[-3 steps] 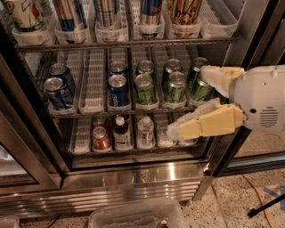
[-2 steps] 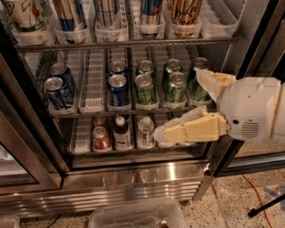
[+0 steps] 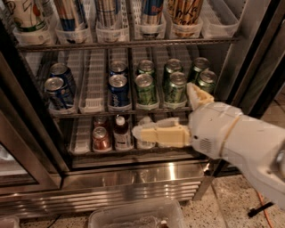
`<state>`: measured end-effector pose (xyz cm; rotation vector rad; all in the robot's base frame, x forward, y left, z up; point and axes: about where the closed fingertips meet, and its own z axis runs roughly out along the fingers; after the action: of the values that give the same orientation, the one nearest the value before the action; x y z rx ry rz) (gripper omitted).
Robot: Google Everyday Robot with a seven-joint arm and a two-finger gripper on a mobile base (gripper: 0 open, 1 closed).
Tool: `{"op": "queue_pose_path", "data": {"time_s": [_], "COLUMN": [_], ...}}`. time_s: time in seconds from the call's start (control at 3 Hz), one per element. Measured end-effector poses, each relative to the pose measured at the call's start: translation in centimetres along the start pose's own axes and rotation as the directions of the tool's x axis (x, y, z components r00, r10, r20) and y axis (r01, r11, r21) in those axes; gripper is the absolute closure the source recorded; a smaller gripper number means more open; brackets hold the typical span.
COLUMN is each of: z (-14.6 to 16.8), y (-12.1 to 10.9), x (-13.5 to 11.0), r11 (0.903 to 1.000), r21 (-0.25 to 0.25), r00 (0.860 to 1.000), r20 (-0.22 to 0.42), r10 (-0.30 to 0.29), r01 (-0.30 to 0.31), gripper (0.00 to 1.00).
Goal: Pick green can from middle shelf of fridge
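The arm (image 3: 240, 142), a bulky white shell, comes in from the lower right and slants up and left toward the open fridge (image 3: 40, 147), its wrist level with the front edge of the middle shelf (image 3: 89, 112). The gripper (image 3: 163, 109) sits in front of the right half of that shelf. Its two cream fingers (image 3: 164, 135) are spread wide and hold nothing. The lower one lies nearly flat and reaches left across the front of the bottom shelf. The upper one points up and ends just beside the rightmost green can (image 3: 206, 81); whether it touches cannot be told. That can stands upright at the front of the far-right lane, with another behind it. Four more green cans (image 3: 146, 89) stand upright in the two lanes to its left, two deep in each, in white slotted trays. Left of them are two blue cans (image 3: 119, 89) in one lane. After an empty tray comes another blue pair at the far left. Below, the lower fingertip lies near a dark bottle (image 3: 121, 131) and a red can (image 3: 101, 138). Tall cans (image 3: 151, 11) fill the trays of the top shelf, except the empty far-right one. The ribbed steel base (image 3: 133, 182) runs under the shelves, and a clear plastic bin (image 3: 133, 216) sits on the speckled floor before it.
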<state>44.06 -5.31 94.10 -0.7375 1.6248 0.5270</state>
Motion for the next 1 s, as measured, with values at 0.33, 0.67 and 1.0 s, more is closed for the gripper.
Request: {"op": "queue_pose_path", "data": {"time_s": [0.33, 0.67, 1.0], "z": [1.6, 3.5, 3.5], "y": [-1.4, 0.7, 0.7], "x": [1.2, 0.0, 0.0], "r11": [0.9946, 0.9986, 0.9986], "r21": [0.063, 0.021, 0.021], "r00": [0.993, 0.990, 0.990], "r20": [0.093, 0.132, 0.132], "r10": [0.077, 0.045, 0.045], "r01": [-0.083, -0.048, -0.048], "gripper": [0.00, 0.00, 0.00]}}
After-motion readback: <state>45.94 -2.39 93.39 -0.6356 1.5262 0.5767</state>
